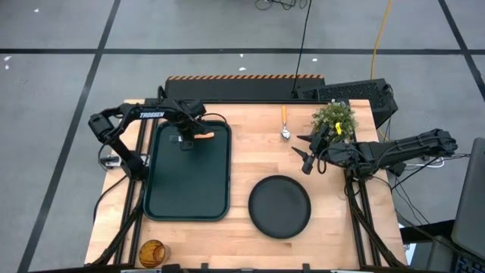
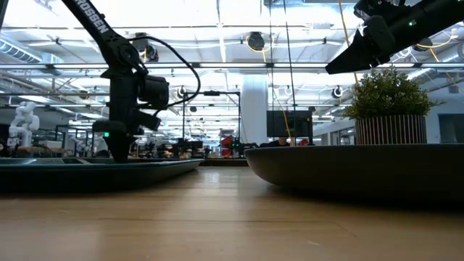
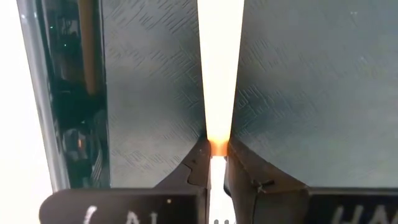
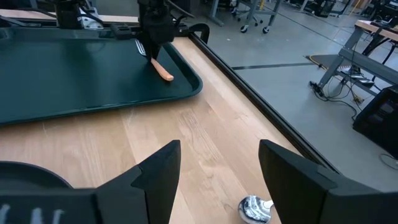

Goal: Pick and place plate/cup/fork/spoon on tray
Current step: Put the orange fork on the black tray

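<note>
We see the left gripper [image 1: 184, 139] down on the tray [image 1: 187, 189], near its far edge, fingers [image 3: 198, 167] clamped on the fork [image 1: 203, 136]. The orange handle runs straight out between them in the left wrist view, and the fork looks to be lying on the tray floor (tines barely visible beside the gripper in the right wrist view).

Right gripper [image 1: 308, 155] hangs above the tabletop [image 1: 242, 152] with jaws partly open, nothing in them, just in front of the potted plant [image 1: 334, 117].

Spoon [image 1: 285, 123] lies on bare tabletop near the far edge, between tray and plant, close to the right gripper. Plate [image 1: 280, 206] sits on the tabletop right of the tray, apart from it. Cup [image 1: 153, 253] stands at the near edge, just past the tray's near left corner, off the tray.
</note>
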You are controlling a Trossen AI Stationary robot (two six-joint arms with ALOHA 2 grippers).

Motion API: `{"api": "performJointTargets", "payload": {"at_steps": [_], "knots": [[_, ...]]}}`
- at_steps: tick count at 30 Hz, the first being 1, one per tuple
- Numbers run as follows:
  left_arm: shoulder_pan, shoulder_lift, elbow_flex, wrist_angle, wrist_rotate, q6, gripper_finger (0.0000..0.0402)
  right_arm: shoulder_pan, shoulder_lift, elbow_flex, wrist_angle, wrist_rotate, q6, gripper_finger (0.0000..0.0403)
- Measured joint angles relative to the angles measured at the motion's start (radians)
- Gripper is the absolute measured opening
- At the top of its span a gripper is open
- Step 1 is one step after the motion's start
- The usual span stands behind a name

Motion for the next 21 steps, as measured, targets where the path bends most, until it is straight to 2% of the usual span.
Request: {"api": "performJointTargets", "payload": {"at_steps": [15,21], "knots": [[-0.045,0.006,0.024,-0.014,-0.093,-0.016,0.0036,0.000,0.000,0.000,0.001,-0.001,0.000,0.0212],[-0.055,0.007,0.065,-0.025,-0.079,-0.005,0.0037,0.000,0.000,0.000,0.001,-0.003,0.006,0.0212]]}}
